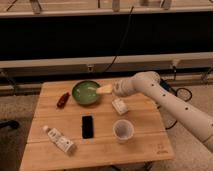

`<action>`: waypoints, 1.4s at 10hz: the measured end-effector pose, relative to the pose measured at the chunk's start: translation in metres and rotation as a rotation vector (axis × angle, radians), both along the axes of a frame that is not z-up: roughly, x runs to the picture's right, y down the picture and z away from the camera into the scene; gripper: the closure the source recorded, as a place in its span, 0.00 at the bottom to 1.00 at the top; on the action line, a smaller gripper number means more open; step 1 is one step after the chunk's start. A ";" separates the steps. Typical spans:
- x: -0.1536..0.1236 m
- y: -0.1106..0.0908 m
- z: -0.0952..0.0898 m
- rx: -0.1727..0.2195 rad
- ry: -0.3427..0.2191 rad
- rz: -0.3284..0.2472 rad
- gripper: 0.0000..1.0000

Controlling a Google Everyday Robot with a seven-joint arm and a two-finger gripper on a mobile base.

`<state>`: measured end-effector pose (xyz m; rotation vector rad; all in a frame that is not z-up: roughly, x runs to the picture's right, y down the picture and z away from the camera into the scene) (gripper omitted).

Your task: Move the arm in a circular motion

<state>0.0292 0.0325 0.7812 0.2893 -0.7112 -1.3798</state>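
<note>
The arm (165,97) is large, glossy and white, with thick rounded segments and small dark dots. It reaches in from the lower right across the wooden table (145,145). Its pale yellowish gripper (104,89) hangs over the right rim of a green bowl (86,92) at the back of the table.
On the table lie a small red object (63,99) left of the bowl, a black phone (87,126), a white bottle on its side (59,140) at the front left, a white cup (123,130) and a small white packet (119,106). A dark wall with rails and a cable stands behind.
</note>
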 end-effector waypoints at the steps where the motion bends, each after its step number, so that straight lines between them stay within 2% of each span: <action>1: 0.000 0.000 -0.001 0.002 -0.002 -0.006 0.20; 2: -0.002 0.000 -0.003 0.005 -0.004 -0.014 0.20; 6: 0.008 0.002 -0.008 0.063 -0.017 -0.092 0.20; 14: 0.017 -0.001 -0.015 0.141 -0.038 -0.187 0.20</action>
